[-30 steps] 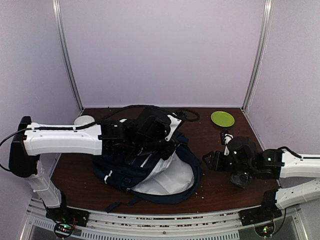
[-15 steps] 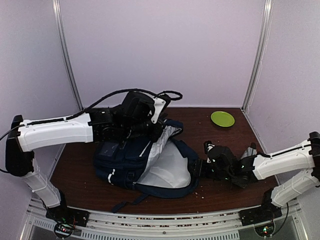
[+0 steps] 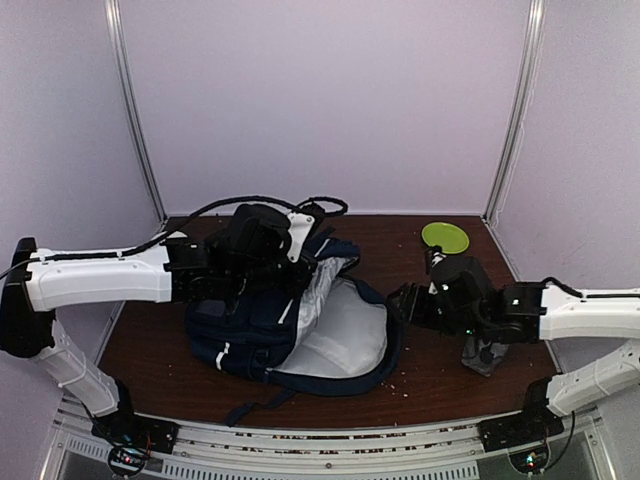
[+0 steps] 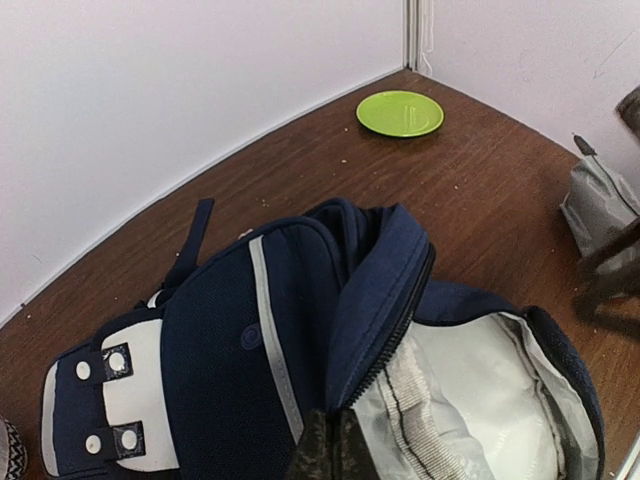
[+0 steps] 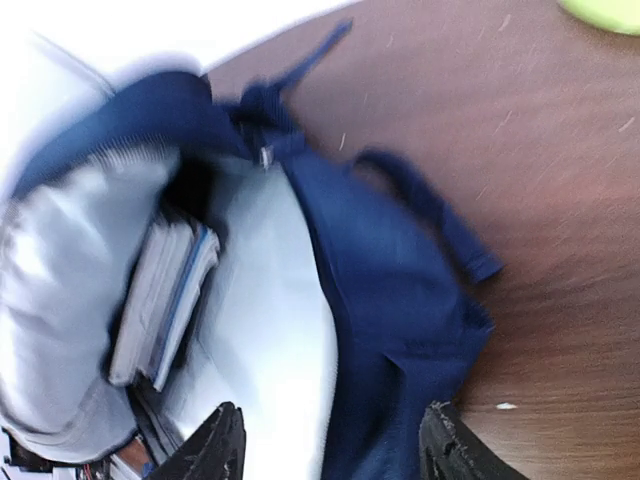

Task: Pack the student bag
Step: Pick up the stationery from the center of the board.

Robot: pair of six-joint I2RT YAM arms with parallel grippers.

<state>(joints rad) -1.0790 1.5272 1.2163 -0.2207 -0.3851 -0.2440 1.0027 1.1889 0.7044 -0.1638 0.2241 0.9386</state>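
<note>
The student bag [image 3: 255, 320] lies open in the middle of the table, navy with white trim and its light grey lining [image 3: 345, 335] showing. My left gripper [image 3: 300, 272] is shut on the bag's zipper edge and holds the flap up. In the left wrist view the fingertips [image 4: 335, 455] pinch that edge beside the bag's navy front [image 4: 220, 340]. My right gripper [image 3: 398, 300] is open and empty at the bag's right rim. In the right wrist view the gripper [image 5: 330, 455] straddles the navy rim [image 5: 390, 300]. Books [image 5: 165, 300] stand inside the bag.
A green plate [image 3: 445, 237] lies at the back right, and it shows in the left wrist view [image 4: 400, 113]. A small grey pouch [image 3: 485, 352] lies under my right arm, also in the left wrist view [image 4: 600, 205]. Pale walls close in the table on three sides.
My left gripper has pulled the bag's flap back and to the left, widening the opening. My right gripper has swung in to the bag's right rim and lifted slightly.
</note>
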